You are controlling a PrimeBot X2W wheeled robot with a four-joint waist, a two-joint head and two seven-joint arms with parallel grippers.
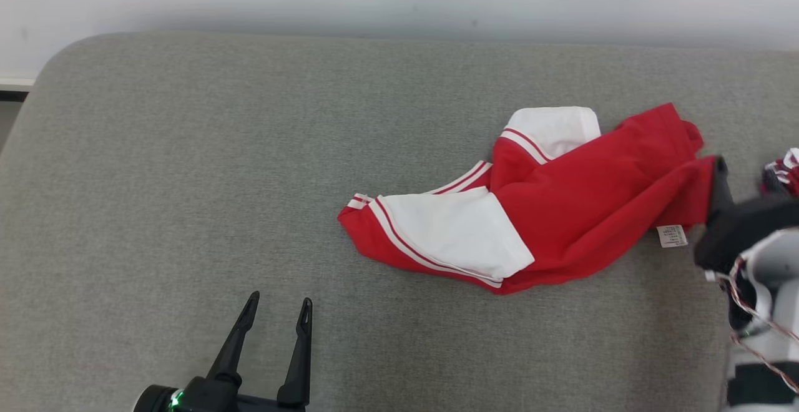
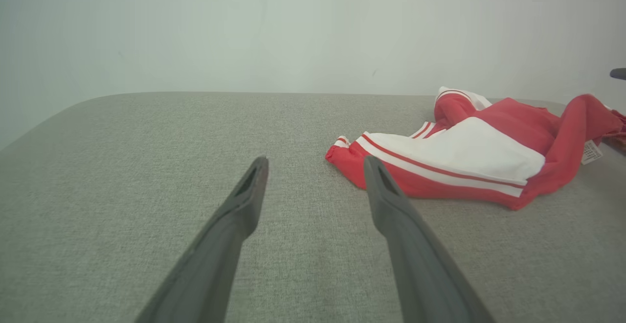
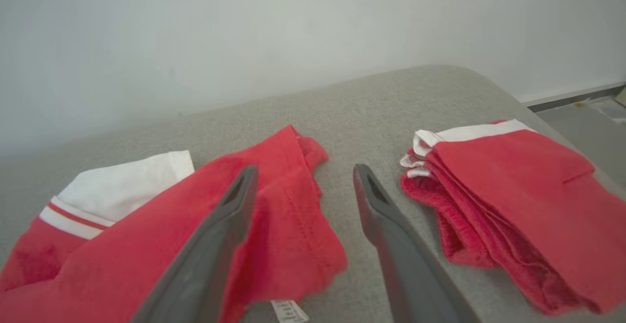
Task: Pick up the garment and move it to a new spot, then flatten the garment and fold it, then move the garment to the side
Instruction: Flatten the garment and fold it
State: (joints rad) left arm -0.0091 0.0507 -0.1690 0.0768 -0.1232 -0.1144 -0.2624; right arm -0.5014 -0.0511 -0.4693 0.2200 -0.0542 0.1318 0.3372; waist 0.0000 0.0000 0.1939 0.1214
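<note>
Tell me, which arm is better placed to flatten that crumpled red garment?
Probably the right: the right gripper is open at the red edge of the garment; the left gripper, also open, sits over grey cushion short of it.

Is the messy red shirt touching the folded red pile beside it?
Apart. The right wrist view shows bare grey cushion between the shirt and the folded pile.

Entry: one white care tag, sewn to the red garment, low between the fingers of my right gripper; its print is too small for me to read.
</note>
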